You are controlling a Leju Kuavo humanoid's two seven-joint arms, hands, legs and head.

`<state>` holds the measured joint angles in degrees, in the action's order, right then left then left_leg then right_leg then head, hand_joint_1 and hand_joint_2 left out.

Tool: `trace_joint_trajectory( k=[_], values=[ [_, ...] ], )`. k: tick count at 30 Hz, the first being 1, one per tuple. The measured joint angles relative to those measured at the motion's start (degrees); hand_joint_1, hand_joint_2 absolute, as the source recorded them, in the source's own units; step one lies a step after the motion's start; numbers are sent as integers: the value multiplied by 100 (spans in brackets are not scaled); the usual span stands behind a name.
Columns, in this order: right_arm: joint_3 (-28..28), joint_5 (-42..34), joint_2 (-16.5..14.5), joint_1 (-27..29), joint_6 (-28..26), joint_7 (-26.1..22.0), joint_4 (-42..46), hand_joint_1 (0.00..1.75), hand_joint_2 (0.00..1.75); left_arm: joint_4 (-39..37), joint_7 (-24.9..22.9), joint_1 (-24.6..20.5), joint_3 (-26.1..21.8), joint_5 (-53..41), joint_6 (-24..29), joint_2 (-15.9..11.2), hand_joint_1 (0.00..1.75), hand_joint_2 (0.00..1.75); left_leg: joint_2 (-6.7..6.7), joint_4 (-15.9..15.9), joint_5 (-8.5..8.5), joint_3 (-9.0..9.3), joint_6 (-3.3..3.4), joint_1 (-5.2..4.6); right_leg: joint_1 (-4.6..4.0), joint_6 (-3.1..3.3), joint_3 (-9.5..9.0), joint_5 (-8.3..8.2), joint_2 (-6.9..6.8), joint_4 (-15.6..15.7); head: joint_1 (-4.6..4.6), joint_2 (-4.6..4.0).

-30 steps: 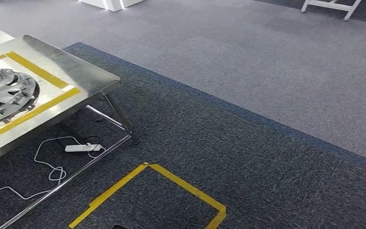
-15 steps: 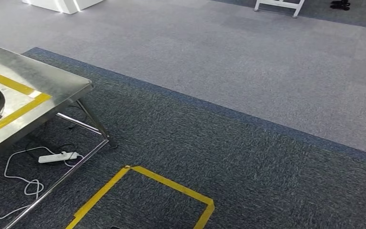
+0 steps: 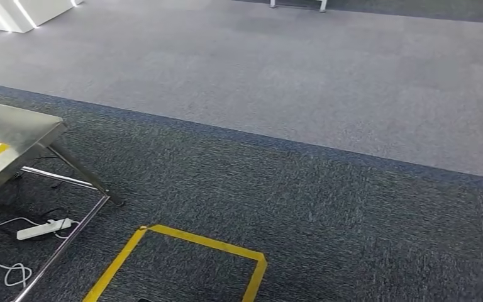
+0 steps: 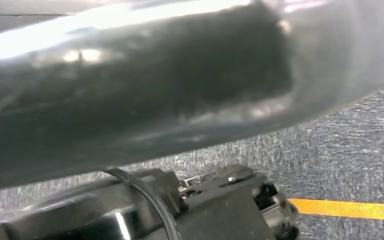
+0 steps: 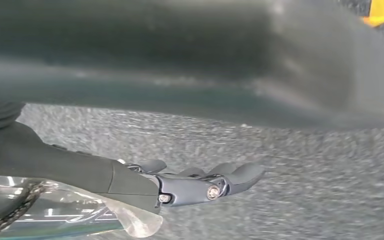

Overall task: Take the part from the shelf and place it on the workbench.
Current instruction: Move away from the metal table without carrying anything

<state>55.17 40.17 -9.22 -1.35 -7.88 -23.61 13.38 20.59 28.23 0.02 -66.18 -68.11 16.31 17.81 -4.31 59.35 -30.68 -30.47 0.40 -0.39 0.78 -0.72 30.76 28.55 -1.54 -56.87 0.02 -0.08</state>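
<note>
Right hand (image 5: 200, 182): the fingers (image 5: 245, 174) lie stretched out nearly straight and close side by side, with nothing between them and the thumb. It holds nothing. Grey carpet (image 5: 260, 150) lies beyond the fingertips, blurred. A scrap of yellow tape (image 5: 380, 10) sits well past the hand, cut off at the frame edge.

Left hand (image 4: 220, 205): only dark, cropped parts can be made out. The fingers are too blurred to read, so I cannot tell whether they are spread or curled, or whether anything is in them. A yellow strip (image 4: 350, 209) runs on the carpet just beyond the fingertips.

Head view: one corner of the workbench (image 3: 12, 126) is visible and the rest is cut off. A power strip (image 3: 43, 229) and a white cable (image 3: 0, 270) lie under it. A yellow tape square (image 3: 195, 239) is partly cropped.

Part: I cannot tell where it lies relative to either hand.
</note>
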Motion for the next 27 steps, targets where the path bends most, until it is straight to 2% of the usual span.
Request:
trace_joint_trajectory(
  k=[2, 3, 4, 5, 6, 7, 9, 10, 11, 13, 14, 15, 17, 19, 20, 21, 22, 23, 25, 26, 27],
  values=[
    [9, 0, -10, -15, 5, -5, 0, 0, 0, 15, 3, 15, -10, -8, 13, -1, 0, 0, 291, 651, -402, -256, -46, 26, 7, 55, 16, -34, 118, 4, -16, 0],
    [10, 1, -13, -22, 7, -7, 0, 0, 0, 22, 3, 21, -18, -8, 15, -1, 0, 0, 353, 1049, -584, -419, -52, 32, 5, 70, 31, -46, 185, 2, -17, 0],
    [12, 2, -15, -24, 8, -7, -1, 0, 0, 26, 4, 26, -27, -8, 16, -1, 0, 0, 380, 1348, -678, -539, -54, 36, 3, 76, 41, -53, 259, 0, -16, -1],
    [14, 2, -15, -19, 10, -7, -1, 0, 0, 29, 11, 29, -37, -8, 23, -1, 0, 0, 390, 1458, -657, -580, -51, 41, 2, 76, 44, -58, 334, -3, -17, 0],
    [16, 4, -17, -11, 17, -9, -1, 0, 0, 33, 26, 29, -46, -7, 32, 0, 0, 0, 402, 1335, -520, -517, -42, 47, 2, 71, 43, -62, 412, -7, -16, -1],
    [20, 7, -21, -6, 31, -13, -1, 0, 0, 35, 44, 29, -53, -2, 41, 0, 0, 0, 440, 1022, -305, -372, -28, 55, 3, 65, 38, -66, 492, -11, -16, 0],
    [28, 22, -38, -12, 67, -24, -1, 0, 0, 39, 76, 30, -73, -4, 39, 1, 0, 0, 667, 276, 68, -48, 9, 81, -2, 35, 49, -78, 643, -30, -14, -1],
    [33, 33, -49, -22, 86, -34, -1, 0, 0, 39, 82, 30, -85, -14, 30, 1, 0, 0, 771, 26, 139, 54, 24, 88, -2, 7, 77, -89, 713, -44, -14, 0],
    [39, 43, -57, -26, 103, -46, -1, 0, 0, 39, 84, 27, -96, -33, 21, 2, 0, 0, 837, -96, 147, 94, 37, 88, 3, -33, 116, -108, 774, -52, -12, 0],
    [54, 59, -73, -5, 129, -69, 0, 0, 0, 39, 84, 16, -110, -68, 13, 9, 0, 0, 765, -173, 140, 98, 80, 84, 24, -122, 195, -149, 877, -47, -9, 1],
    [60, 65, -76, 14, 138, -79, 0, 0, 0, 39, 84, 10, -115, -79, 1, 14, 0, 0, 702, -204, 168, 98, 113, 85, 27, -154, 238, -134, 823, -68, -5, 1],
    [65, 72, -79, 25, 148, -86, 0, 0, 0, 39, 84, 7, -121, -84, -30, 19, 0, 0, 633, -241, 196, 100, 152, 88, 20, -178, 307, -57, 703, -169, 8, 1],
    [67, 90, -79, 15, 167, -103, 0, 0, 0, 38, 79, 8, -143, -70, -174, 24, 0, 0, 466, -277, 224, 94, 201, 69, 1, -206, 581, 286, 369, -730, 36, 1],
    [68, 109, -79, 1, 183, -114, 0, 0, 0, 37, 71, 16, -181, -40, -361, 24, 0, 0, 280, -275, 224, 73, 216, 40, 0, -235, 880, 608, 224, -1431, 50, 0],
    [69, 120, -79, 5, 190, -116, 0, 0, 0, 37, 69, 16, -199, -28, -452, 24, 0, 0, 194, -273, 222, 67, 217, 31, 2, -245, 918, 633, 197, -1572, 49, 0],
    [69, 132, -79, 14, 195, -118, 0, 0, 0, 36, 68, 15, -215, -25, -536, 24, 0, 0, 118, -270, 221, 63, 217, 27, 4, -250, 846, 559, 171, -1502, 50, -1],
    [69, 147, -79, 22, 200, -120, 0, 0, 0, 35, 69, 14, -227, -26, -613, 25, 0, 0, 51, -267, 218, 66, 214, 26, 5, -249, 662, 405, 123, -1218, 50, 0],
    [70, 162, -79, 22, 206, -127, 1, 0, 0, 35, 69, 13, -236, -40, -666, 26, 0, 0, -8, -262, 212, 77, 206, 21, 1, -242, 415, 241, 6, -819, 51, 0],
    [72, 193, -84, -7, 227, -154, 2, 0, 0, 35, 74, 17, -248, -98, -726, 31, 0, 0, -121, -237, 194, 88, 163, -12, -32, -183, 30, 57, -214, -167, 55, 1],
    [77, 206, -89, -21, 238, -169, 2, 0, 0, 35, 75, 17, -252, -138, -744, 33, 0, 0, -173, -226, 189, 90, 138, -27, -48, -144, -43, 40, -269, -30, 55, 1],
    [88, 214, -93, -25, 248, -182, 2, 0, 0, 36, 77, 17, -259, -174, -758, 34, 0, 0, -228, -218, 190, 89, 114, -37, -64, -104, -37, 42, -238, -2, 55, 0]
  ],
)
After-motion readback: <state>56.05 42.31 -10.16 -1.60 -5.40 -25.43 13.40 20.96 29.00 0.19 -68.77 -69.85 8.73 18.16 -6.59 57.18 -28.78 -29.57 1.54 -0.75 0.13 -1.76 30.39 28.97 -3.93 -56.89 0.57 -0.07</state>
